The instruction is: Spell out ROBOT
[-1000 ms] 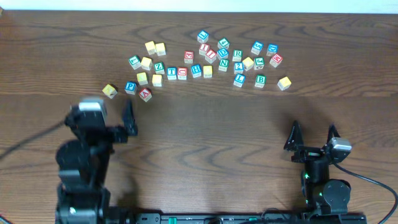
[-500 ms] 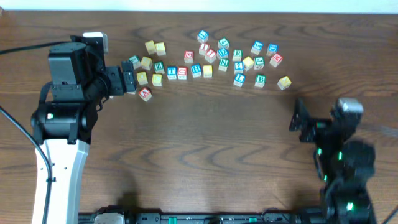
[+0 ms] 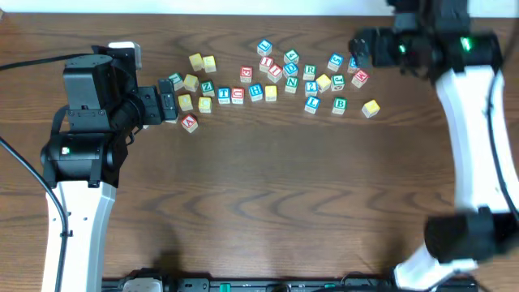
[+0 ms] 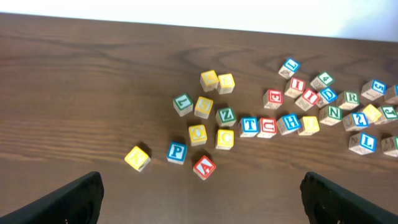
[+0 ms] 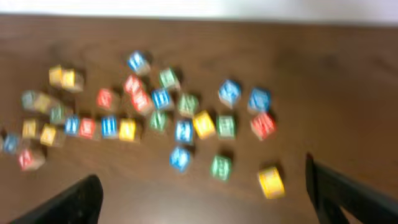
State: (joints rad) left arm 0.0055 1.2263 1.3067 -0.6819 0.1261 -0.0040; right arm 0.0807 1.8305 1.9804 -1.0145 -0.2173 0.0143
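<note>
About thirty letter blocks (image 3: 256, 92) lie loose on the far half of the table (image 3: 268, 203), none lined up into a word. In the left wrist view we read a blue T block (image 4: 249, 125) in the short row at the middle, a yellow O block (image 4: 198, 134) to its left, and a green R block (image 4: 352, 98) further along. The other letters we leave unread.

Left gripper (image 3: 168, 105): the arm rises from its base at the near left, with the forearm bent over the table. The gripper is at the left end of the scatter and points toward the blocks. Its wrist view shows the two fingers (image 4: 68, 199) at the bottom corners, spread wide, with nothing between them.

Right gripper (image 3: 358, 47): the arm stretches long from its base at the near right up to the far right of the table. The gripper is over the right end of the scatter. Its wrist view shows the fingers (image 5: 68, 202) wide apart and bare.

Between views: the left gripper hides the leftmost yellow block (image 4: 137, 157) and a blue P block (image 4: 176, 152) from overhead. The left wrist view shows both plainly, beside the red A block (image 3: 189, 122). The right wrist view is blurred and gives colours only. We can still pick out the stray yellow block (image 5: 270, 182) there, a little apart from the rest.
</note>
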